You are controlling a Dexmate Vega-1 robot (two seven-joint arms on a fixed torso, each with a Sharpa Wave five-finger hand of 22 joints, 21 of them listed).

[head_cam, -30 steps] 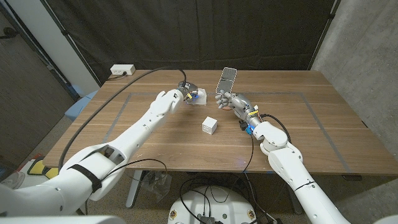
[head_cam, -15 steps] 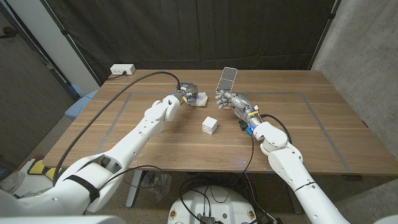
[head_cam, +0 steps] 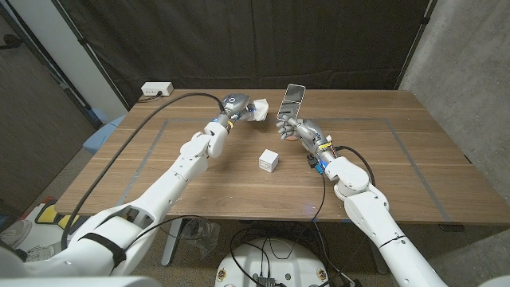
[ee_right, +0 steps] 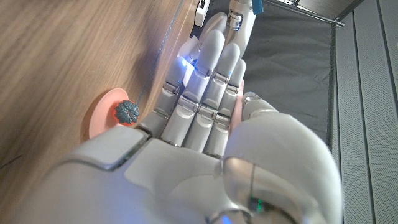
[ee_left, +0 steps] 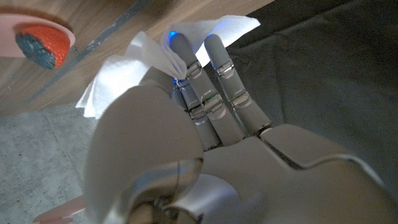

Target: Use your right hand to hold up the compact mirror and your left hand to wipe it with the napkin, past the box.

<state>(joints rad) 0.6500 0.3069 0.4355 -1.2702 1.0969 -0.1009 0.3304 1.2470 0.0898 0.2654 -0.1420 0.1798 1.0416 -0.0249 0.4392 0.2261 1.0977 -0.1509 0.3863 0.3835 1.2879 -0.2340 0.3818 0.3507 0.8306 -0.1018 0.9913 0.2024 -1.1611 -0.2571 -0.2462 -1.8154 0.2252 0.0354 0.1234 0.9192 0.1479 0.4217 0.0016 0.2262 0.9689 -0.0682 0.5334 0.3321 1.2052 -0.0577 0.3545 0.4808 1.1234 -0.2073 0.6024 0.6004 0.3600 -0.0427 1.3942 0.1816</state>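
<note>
My right hand [head_cam: 299, 129] sits just right of center in the upper half of the head view, fingers wrapped around the base of the compact mirror [head_cam: 291, 100]. The mirror stands open and upright above that hand, its dark panels tilted slightly to the right, in front of the dark curtain [head_cam: 263, 40] at the back of the table.

My left hand [head_cam: 236, 104] is just left of the mirror, at about the same height in the frame, and it grips the white napkin [head_cam: 256, 109]. The napkin bunches out from the hand toward the mirror; the two are near each other, but I cannot tell whether they touch. In the left wrist view the napkin [ee_left: 155, 53] is pinched under my fingers [ee_left: 211, 74], with its corners fanning out beyond the fingertips.

The small white box [head_cam: 269, 161] rests on the wooden table [head_cam: 414, 167] near the center of the head view, lower in the frame than both hands and apart from them.

In the right wrist view my right hand [ee_right: 205, 106] is closed, fingers pressed together, beside a pink plate with a red strawberry on it.

A white power strip [head_cam: 157, 89] lies at the table's upper left corner.
</note>
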